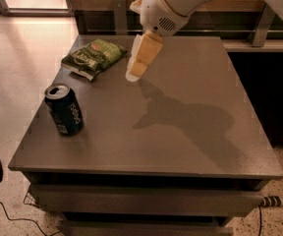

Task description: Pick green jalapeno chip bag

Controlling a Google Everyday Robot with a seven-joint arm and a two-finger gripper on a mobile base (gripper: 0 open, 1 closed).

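The green jalapeno chip bag (pixel 93 57) lies flat on the grey table (pixel 146 151), in the upper left of the frame, near the table's far left corner. Its printed face is up and its pale sealed edge is turned toward the lower left. Nothing holds it.

Just to the right of the bag is the gripper (pixel 133 75) — a cream-coloured piece angled down and to the left, its tip well above the tabletop and beside the bag's right edge, not touching it. Whether the gripper is open or closed cannot be told from this side. Above it, the bulky white arm (pixel 173 4) enters from the top of the frame, and its dark shadow (pixel 190 119) spreads across the middle of the table.

A dark blue soda can (pixel 64 109) stands upright at the left edge of the table — well apart from the bag, toward the lower left.
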